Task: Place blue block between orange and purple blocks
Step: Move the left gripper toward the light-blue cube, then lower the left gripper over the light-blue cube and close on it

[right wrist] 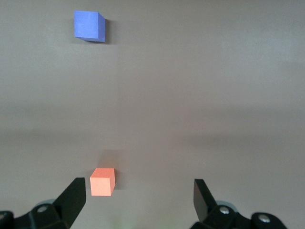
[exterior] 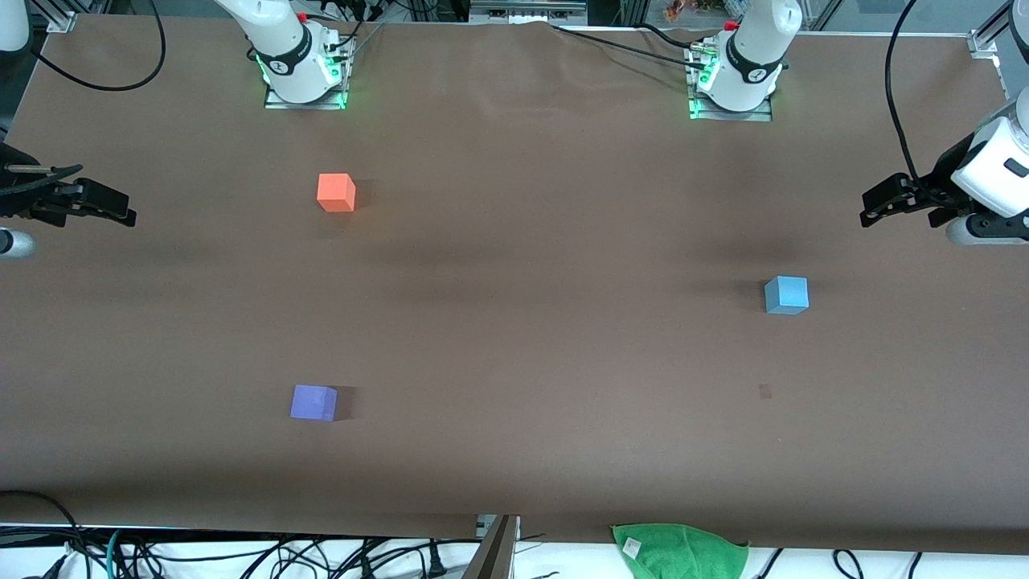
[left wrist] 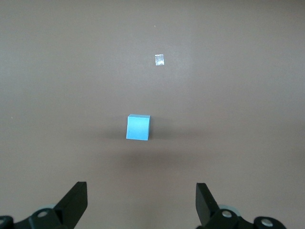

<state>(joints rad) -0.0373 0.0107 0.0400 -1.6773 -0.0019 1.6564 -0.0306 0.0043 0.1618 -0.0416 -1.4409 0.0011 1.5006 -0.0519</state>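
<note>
Both pincers hung wide open and empty: the left pincer and the right pincer, each arm partly cut off at the desk's ends. The blue block sat apart from the orange block and the purple block.

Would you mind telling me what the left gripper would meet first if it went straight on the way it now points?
Probably the bare table: in the wrist view the blue block sits well clear of the open left gripper, with bare table between. Depth is unclear.
</note>
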